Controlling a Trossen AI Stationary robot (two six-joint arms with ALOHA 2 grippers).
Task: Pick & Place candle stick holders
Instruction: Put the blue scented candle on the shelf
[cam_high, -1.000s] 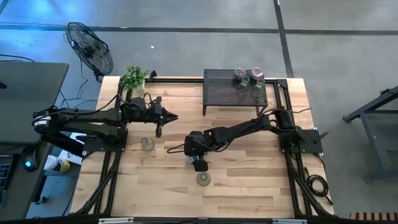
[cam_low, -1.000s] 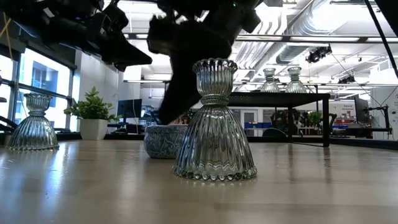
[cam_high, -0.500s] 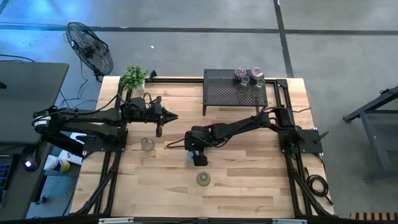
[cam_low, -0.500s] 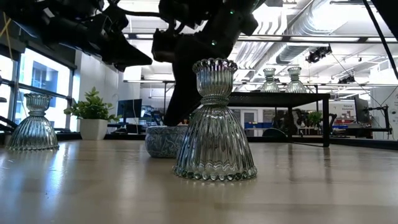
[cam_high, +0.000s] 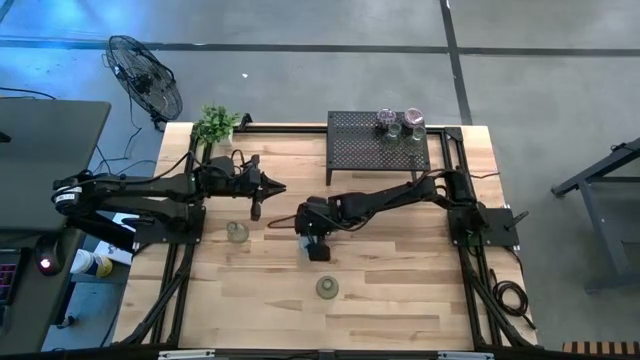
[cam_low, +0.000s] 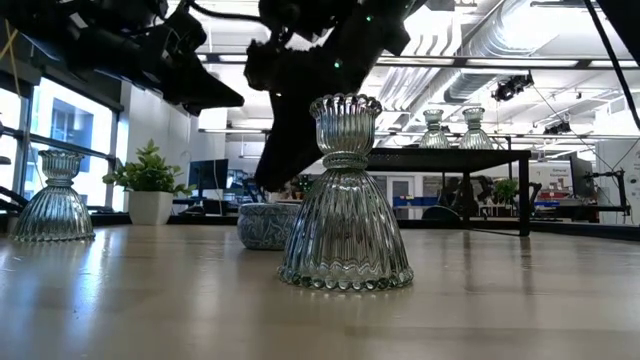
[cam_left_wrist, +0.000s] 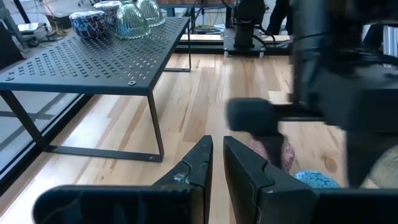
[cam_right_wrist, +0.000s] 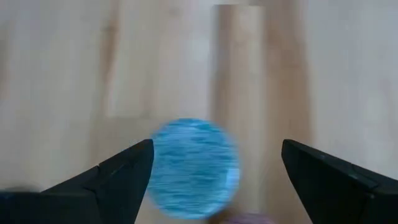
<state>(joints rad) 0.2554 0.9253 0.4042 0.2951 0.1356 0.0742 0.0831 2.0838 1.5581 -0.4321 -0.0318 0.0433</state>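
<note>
My right gripper (cam_high: 317, 245) is open and points down over the middle of the table. In its wrist view its fingers (cam_right_wrist: 124, 171) stand apart on either side of a small round blue holder (cam_right_wrist: 194, 167), above it and clear of it. The blue holder stands on the table (cam_low: 268, 226), and a mauve one (cam_left_wrist: 270, 152) stands beside it. Clear ribbed glass holders stand at the near middle (cam_high: 327, 288) and at the left (cam_high: 237, 232). My left gripper (cam_high: 270, 188) is shut and empty, waiting left of centre.
A black mesh rack (cam_high: 378, 145) stands at the far side with several holders (cam_high: 400, 124) on top. A small potted plant (cam_high: 215, 123) stands at the far left corner. The near clear holder fills the foreground of the low view (cam_low: 345, 200).
My right gripper has moved toward the table's far edge, away from the near clear holder, and now stands over the blue holder. The blue holder has moved a little toward the far edge.
</note>
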